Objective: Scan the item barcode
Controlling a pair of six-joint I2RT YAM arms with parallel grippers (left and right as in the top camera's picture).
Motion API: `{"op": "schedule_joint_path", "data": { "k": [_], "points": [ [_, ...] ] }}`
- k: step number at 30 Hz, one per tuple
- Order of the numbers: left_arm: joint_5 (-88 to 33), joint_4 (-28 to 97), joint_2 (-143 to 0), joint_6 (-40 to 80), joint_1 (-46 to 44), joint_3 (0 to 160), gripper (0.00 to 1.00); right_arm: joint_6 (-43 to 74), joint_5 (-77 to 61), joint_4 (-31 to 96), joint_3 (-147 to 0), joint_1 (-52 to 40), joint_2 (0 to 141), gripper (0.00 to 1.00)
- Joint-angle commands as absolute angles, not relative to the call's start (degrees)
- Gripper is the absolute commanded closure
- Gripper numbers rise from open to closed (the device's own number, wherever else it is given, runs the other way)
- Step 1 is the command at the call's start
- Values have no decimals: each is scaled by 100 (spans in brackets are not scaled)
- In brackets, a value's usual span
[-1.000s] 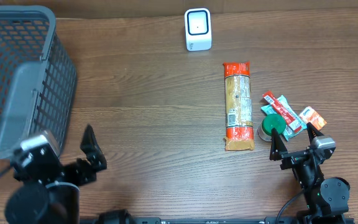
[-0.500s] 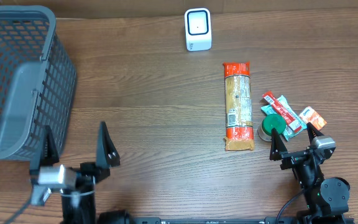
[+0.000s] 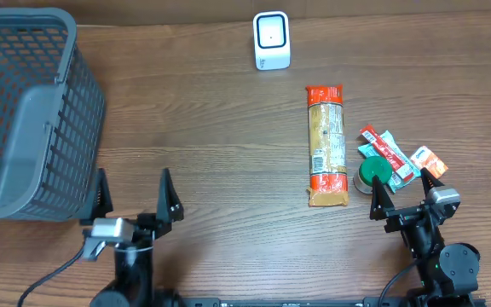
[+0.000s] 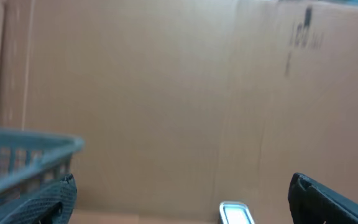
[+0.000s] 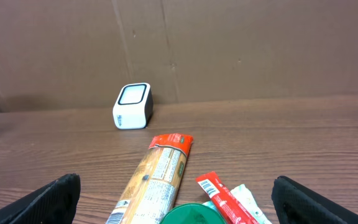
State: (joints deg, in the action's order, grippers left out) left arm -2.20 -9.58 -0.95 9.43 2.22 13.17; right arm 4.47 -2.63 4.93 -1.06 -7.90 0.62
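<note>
1. The wooden table (image 3: 211,128) carried everything in the scene.
2. A grey mesh basket (image 3: 24,111) stood at the far left corner.
3. The left gripper (image 3: 133,194) sat at the near left edge beside the basket, its jaws spread wide and holding nothing.
4. The right gripper (image 3: 403,192) sat at the near right edge, its jaws likewise released and empty, just short of the small items.
5. The long pasta packet (image 3: 327,147), red at both ends, lay flat right of centre with its printed label facing up, untouched by either gripper.
6. The white scanner (image 3: 271,40) stood at the far edge, well apart from the packet.
7. A green-lidded tub (image 3: 373,172) rested just beside the packet's near end.
8. Red and blue sachets (image 3: 389,152) lay against the tub.
</note>
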Motion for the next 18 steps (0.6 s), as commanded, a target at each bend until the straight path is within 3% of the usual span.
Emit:
{"op": "schedule_joint_path", "data": {
  "k": [1,9,18],
  "points": [
    [-106,-989,-23,1275,178,871,0,460,-252,464,-45,-770,16,0],
    [-108,-926,-21,1157,189,54,0,460,-252,464,-45,-770,16,0],
    [-432,331,-21,250,189,27,0,460,-252,467,-45,-770,16,0]
  ]
}}
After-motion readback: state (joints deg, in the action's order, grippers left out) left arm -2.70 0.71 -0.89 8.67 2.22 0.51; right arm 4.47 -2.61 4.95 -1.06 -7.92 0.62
